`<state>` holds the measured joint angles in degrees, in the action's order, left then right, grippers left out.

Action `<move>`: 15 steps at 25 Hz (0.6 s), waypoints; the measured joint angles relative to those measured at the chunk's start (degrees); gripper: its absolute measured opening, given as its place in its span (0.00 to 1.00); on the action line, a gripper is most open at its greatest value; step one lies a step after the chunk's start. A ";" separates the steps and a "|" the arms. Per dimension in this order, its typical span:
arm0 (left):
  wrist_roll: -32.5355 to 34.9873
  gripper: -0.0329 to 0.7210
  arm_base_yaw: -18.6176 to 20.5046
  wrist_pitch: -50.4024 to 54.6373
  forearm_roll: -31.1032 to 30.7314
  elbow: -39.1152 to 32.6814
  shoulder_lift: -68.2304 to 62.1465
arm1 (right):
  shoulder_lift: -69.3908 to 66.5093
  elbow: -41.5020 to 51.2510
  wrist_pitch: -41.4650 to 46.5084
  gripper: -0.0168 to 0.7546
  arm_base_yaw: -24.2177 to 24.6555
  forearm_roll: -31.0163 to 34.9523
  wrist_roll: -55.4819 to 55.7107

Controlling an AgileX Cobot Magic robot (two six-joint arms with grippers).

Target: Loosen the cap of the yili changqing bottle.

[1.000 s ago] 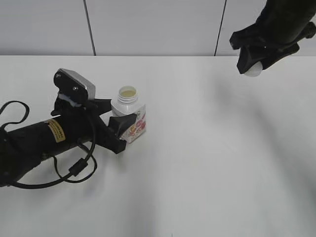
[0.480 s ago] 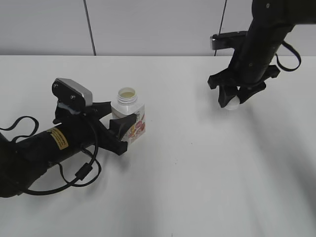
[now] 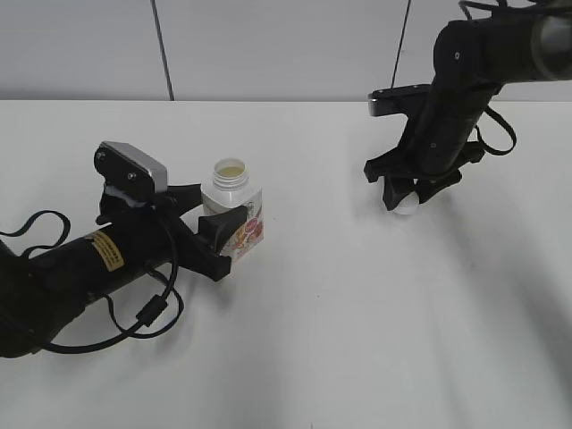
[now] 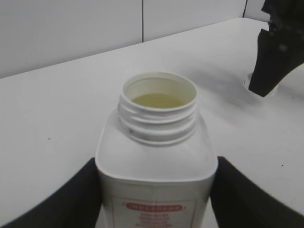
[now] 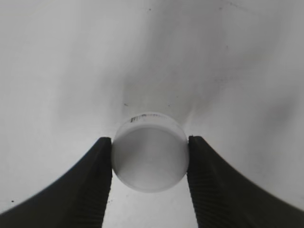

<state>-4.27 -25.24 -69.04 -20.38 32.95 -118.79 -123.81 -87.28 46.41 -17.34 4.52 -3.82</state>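
Note:
The yili changqing bottle (image 3: 234, 207) stands upright left of centre on the white table, its threaded neck (image 4: 158, 114) bare and open. My left gripper (image 3: 214, 211) is shut on the bottle's body (image 4: 156, 190), one black finger (image 4: 71, 202) on each side. The white round cap (image 3: 407, 205) is off the bottle, held low over the table on the right. My right gripper (image 3: 404, 197) is shut on the cap (image 5: 149, 151), its fingers (image 5: 90, 185) pressing both sides.
The white table (image 3: 340, 322) runs to a pale panelled wall (image 3: 268, 45) at the back. The left arm's cable (image 3: 134, 308) loops beside the arm at the near left. In the left wrist view the right gripper's dark body (image 4: 278, 52) shows at the far right.
The right arm came down and leftward with the cap, from high at the upper right to just above the table. The left gripper and the bottle stayed in place.

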 joint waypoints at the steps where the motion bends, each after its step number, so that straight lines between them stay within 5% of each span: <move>1: 0.00 0.61 0.00 0.00 0.00 0.00 0.00 | -0.43 0.00 -0.10 0.52 0.05 0.00 0.00; 8: 0.00 0.61 0.00 0.00 -0.05 0.00 0.00 | -0.55 0.00 -0.75 0.53 0.05 0.27 0.06; 15: 0.02 0.62 0.00 -0.42 -0.33 -0.56 0.00 | -0.55 0.00 -0.57 0.78 0.05 1.16 0.00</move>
<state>-4.25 -25.24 -69.47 -20.71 32.38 -118.79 -124.36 -87.28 45.84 -17.29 5.68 -3.82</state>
